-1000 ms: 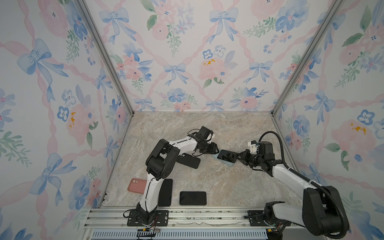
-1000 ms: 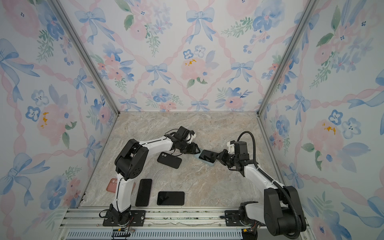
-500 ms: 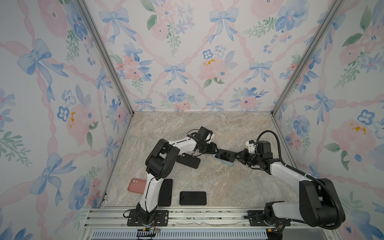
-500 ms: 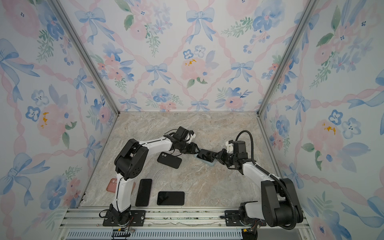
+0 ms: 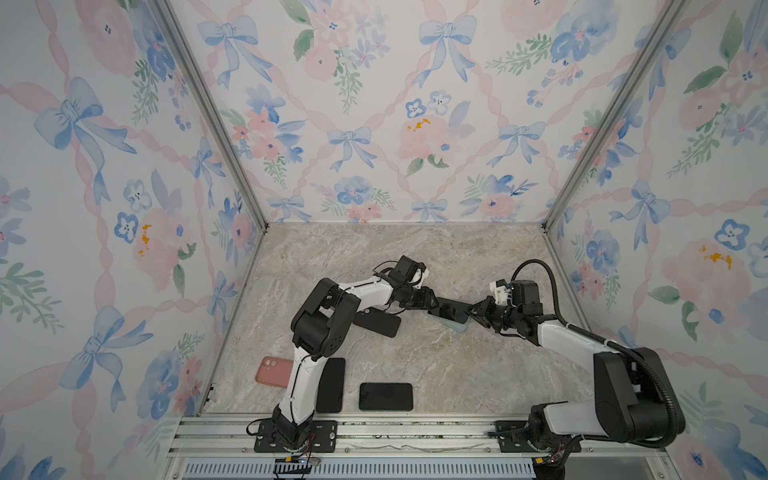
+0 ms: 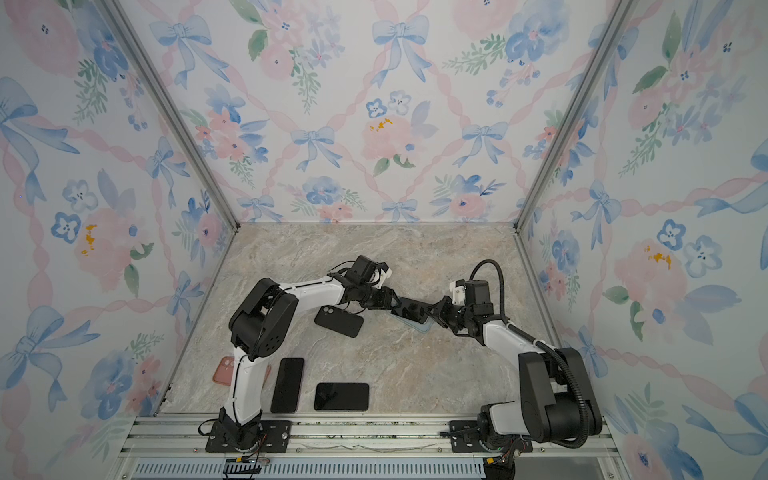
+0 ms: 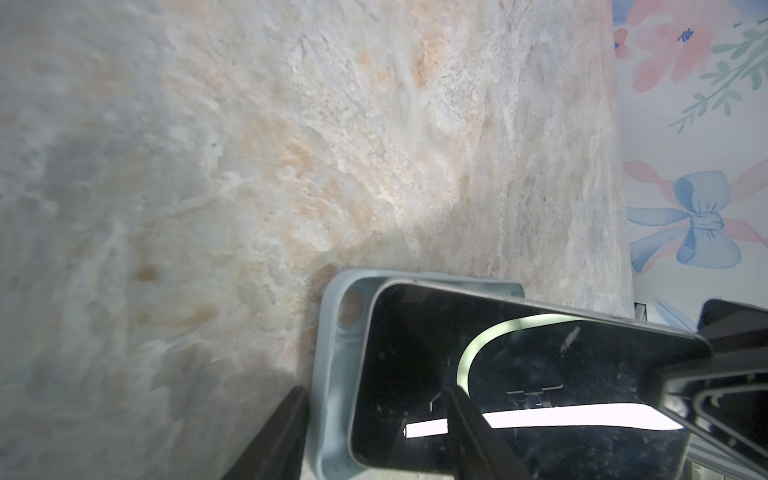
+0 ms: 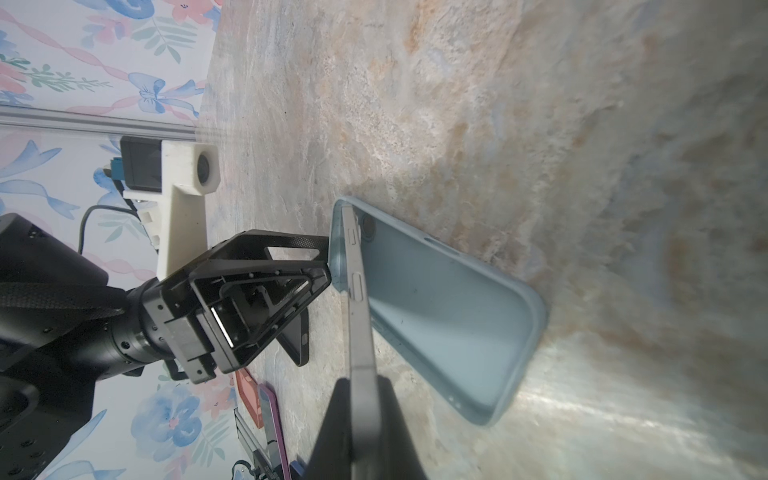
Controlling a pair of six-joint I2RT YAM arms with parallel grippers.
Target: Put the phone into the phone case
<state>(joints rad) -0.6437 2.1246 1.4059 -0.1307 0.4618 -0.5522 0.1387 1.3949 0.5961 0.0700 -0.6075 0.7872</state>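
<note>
The light blue phone case [image 5: 456, 327] [image 6: 422, 327] lies open side up on the marble floor. The black phone [image 5: 451, 311] [image 6: 411, 309] is tilted over it, one end down in the case's camera-hole end [image 7: 351, 307] and the other end raised. My right gripper [image 8: 361, 382] [image 5: 471, 311] is shut on the phone's raised end [image 8: 357, 332]. My left gripper [image 7: 374, 390] [image 5: 432, 303] is open and straddles the low end. One finger [image 7: 286, 432] is outside the case's end wall [image 7: 328, 374] and the other [image 7: 473, 432] rests on the phone's screen [image 7: 540, 374].
A black phone case [image 5: 380, 324] lies face down just left of the grippers, under the left arm. Near the front rail lie a pink case [image 5: 272, 371] and two black phones [image 5: 331, 384] [image 5: 385, 397]. Flowered walls close in the floor on three sides.
My right gripper has carried the phone a little to the left, closer to the left gripper and over the case. The left gripper has stayed where it was.
</note>
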